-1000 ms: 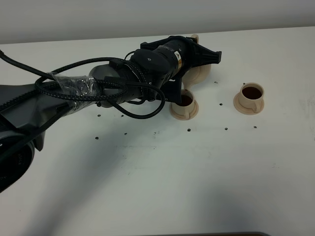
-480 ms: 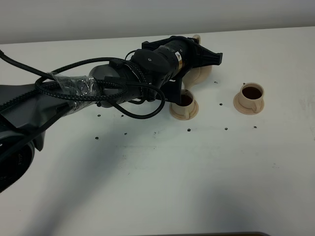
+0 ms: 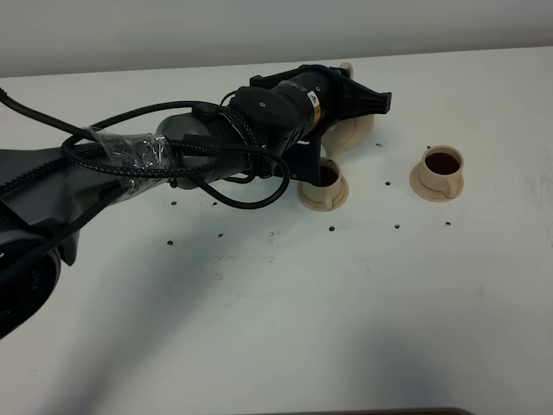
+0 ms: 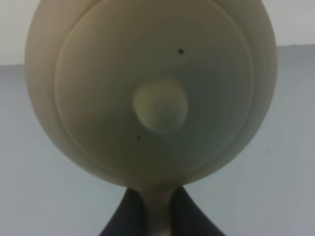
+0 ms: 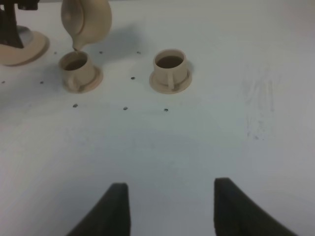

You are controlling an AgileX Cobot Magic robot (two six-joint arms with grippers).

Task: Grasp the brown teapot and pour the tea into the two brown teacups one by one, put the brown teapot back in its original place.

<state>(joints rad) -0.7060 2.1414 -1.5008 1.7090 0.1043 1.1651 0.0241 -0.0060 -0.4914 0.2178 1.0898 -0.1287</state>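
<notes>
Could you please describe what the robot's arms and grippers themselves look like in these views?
The left arm is matte black, with braided black cables looped loosely along it, a clear plastic wrap, and a grey section. A small orange-yellow marking sits near its wrist. The right gripper shows two dark, tapered fingers.

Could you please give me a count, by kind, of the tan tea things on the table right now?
Teapot: 1, the brown teapot, held tilted over a cup.
Teacups: 2, the near cup and the far cup.
Cup saucers: 2, one under each cup.
Large saucer: 1, bare.
Total: 6.
</notes>
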